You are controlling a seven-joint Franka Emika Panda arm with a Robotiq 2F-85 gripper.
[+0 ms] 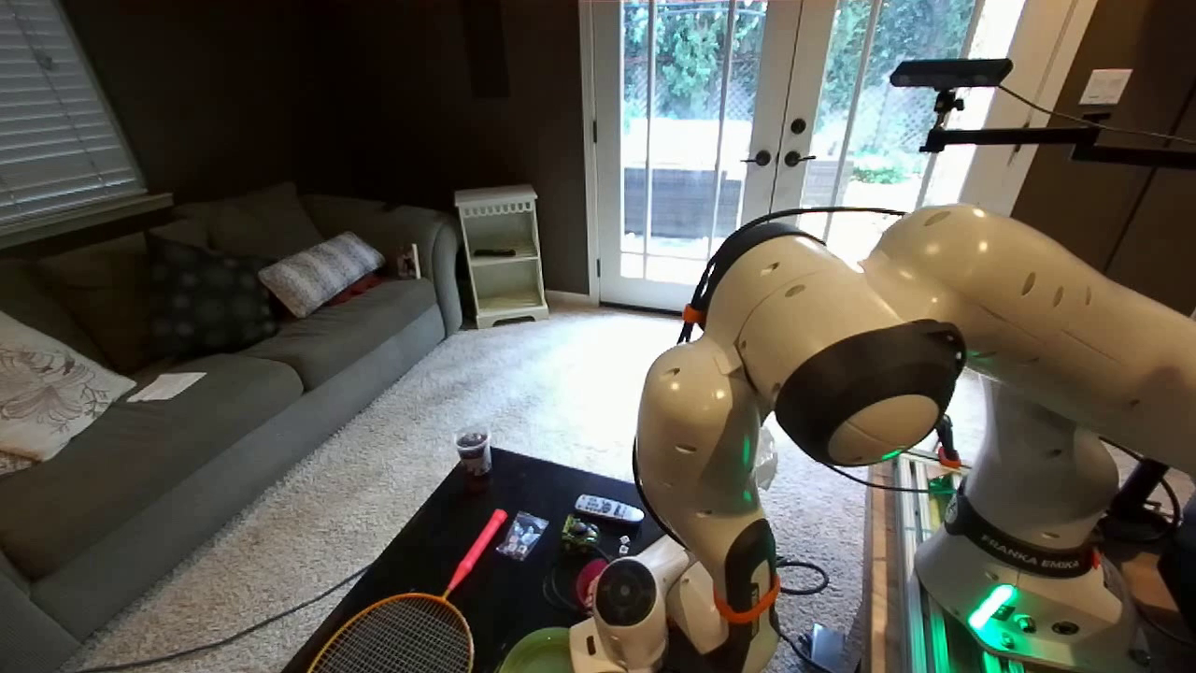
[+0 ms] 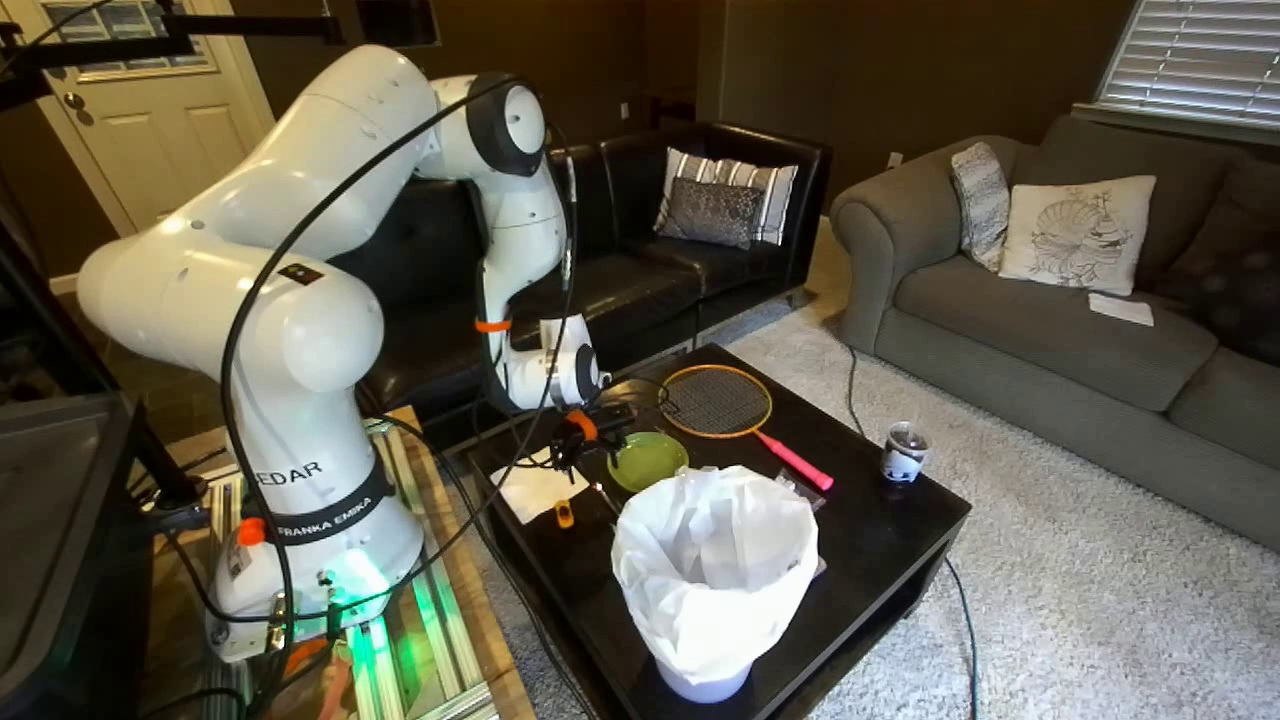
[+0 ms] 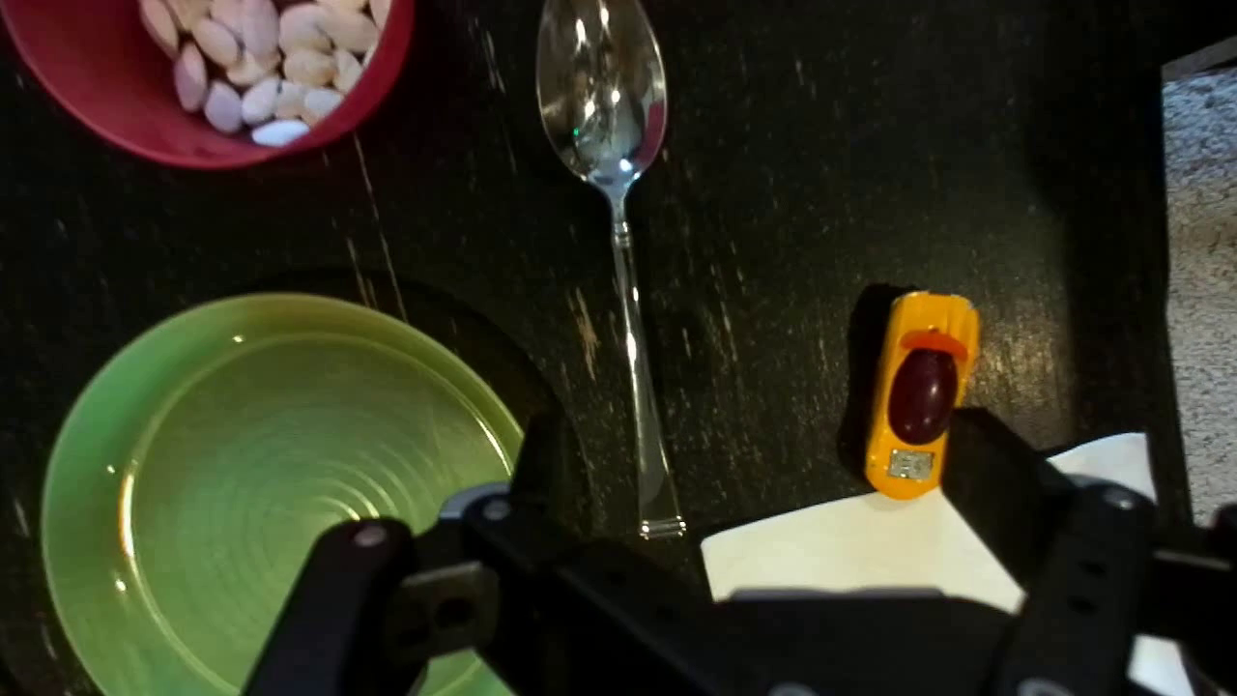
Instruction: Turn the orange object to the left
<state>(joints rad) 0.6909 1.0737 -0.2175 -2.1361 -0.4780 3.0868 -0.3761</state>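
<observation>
“Pale carpet (image 2: 1060, 590) borders a dark coffee table (image 2: 870, 545); whereabouts on it is the orange object (image 2: 565, 514)?”

“Near a table edge. From the middle of the wrist view it lies at three o'clock, its length pointing just past twelve, its lower end at the edge of a white paper (image 3: 821, 551) at four.”

“Does the gripper (image 3: 763, 449) have it?”

“No. The jaws stand wide and grip nothing. I take the spread as room to straddle: the object shows between the fingers (image 3: 1000, 483), just beside the three o'clock one. They don't touch.”

“And the spoon (image 3: 627, 280)?”

“Its handle runs from twelve down towards six, and its end shows in the same gap. If the fingers were low enough, closing could drag it along; they're well above the table.”

“The green dish (image 3: 290, 435) at eight, the red bowl (image 3: 106, 106) at ten?”

“Both lie beyond the spoon, probably out of the object's swing, though the other finger shows across the dish's rim.”

“So what remains?”

“The whole turn, I'd judge. It looks slim and rigid, so it should swivel under a nudge or a light pinch, its twelve o'clock end swinging toward ten, if left means left in that view. The paper might slide with it.”
</observation>
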